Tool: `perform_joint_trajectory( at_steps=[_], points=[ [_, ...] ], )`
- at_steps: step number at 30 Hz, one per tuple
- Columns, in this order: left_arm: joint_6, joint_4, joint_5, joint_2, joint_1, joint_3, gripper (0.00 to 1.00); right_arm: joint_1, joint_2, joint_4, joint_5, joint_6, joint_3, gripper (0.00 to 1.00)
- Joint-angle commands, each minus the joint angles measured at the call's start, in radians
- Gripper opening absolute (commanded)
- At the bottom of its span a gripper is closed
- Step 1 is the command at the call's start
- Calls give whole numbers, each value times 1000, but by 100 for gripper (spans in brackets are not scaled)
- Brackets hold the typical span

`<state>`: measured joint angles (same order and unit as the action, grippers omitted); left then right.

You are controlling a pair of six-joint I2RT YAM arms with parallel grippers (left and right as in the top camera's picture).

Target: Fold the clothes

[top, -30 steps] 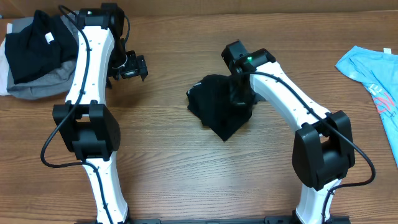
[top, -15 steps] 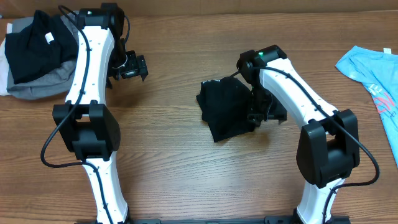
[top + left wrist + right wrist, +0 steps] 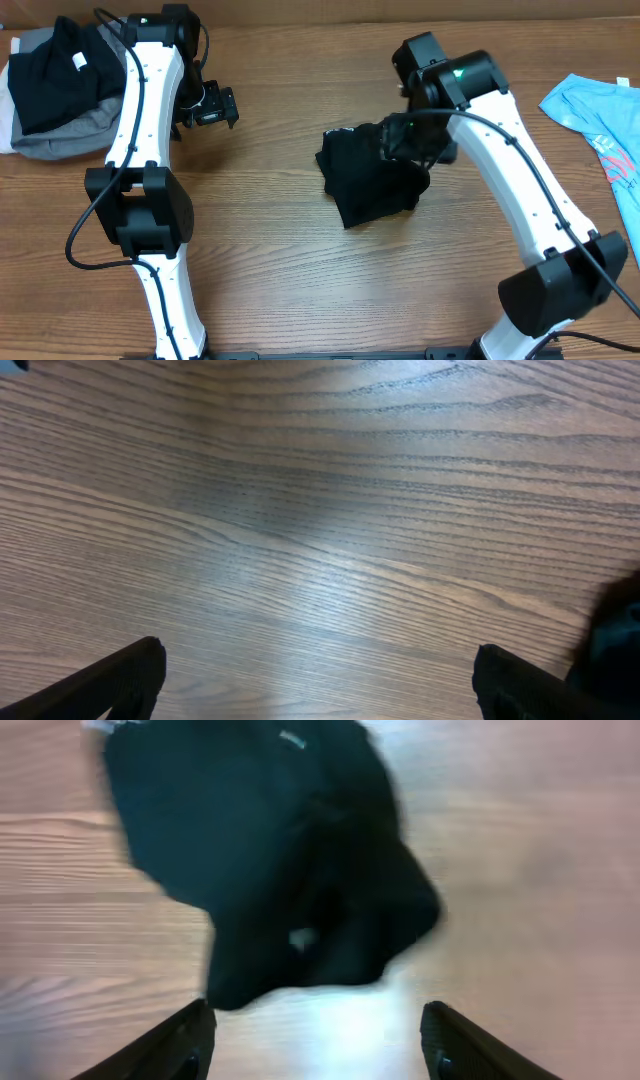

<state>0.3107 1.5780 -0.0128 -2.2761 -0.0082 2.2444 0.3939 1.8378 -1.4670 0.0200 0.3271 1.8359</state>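
Note:
A black tee (image 3: 368,188) lies folded in a compact bundle in the middle of the table, and fills the upper part of the right wrist view (image 3: 270,850). My right gripper (image 3: 408,145) hovers over its far right edge; in the wrist view it (image 3: 315,1032) stands open with only bare wood between the fingers. My left gripper (image 3: 215,107) hangs wide open over bare table at the far left, apart from the tee; the left wrist view (image 3: 320,682) shows nothing held. More clothes sit at the table's edges.
A black garment (image 3: 55,70) lies on a grey one (image 3: 60,142) in a pile at the far left corner. A light blue shirt with pink print (image 3: 600,120) lies at the right edge. Bare wooden table (image 3: 300,270) surrounds the folded tee.
My right gripper has opened and let go of the black tee, then risen above its right edge. The tee went from a crumpled diamond to a flatter fold. Left arm unchanged.

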Motion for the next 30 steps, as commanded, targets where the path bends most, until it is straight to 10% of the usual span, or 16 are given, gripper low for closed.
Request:
perform_joint_trajectory(
  at_steps=[1,7,13,28,30],
  points=[
    [-19,-3,-14,4,-6,-5,100,47,7,116,62,-69,-86,59],
    [-20,-2,-14,4,-6,-5,100,69,25,294,77,-9,-299,18],
    [-20,-8,-14,4,-6,-5,100,73,27,409,218,36,-531,4],
    [-158,-114,-256,4,-47,-5,100,60,-54,224,60,201,-337,4],
    [-151,-142,-262,4,-66,-5,100,54,-80,253,63,167,-267,18]
  ],
)
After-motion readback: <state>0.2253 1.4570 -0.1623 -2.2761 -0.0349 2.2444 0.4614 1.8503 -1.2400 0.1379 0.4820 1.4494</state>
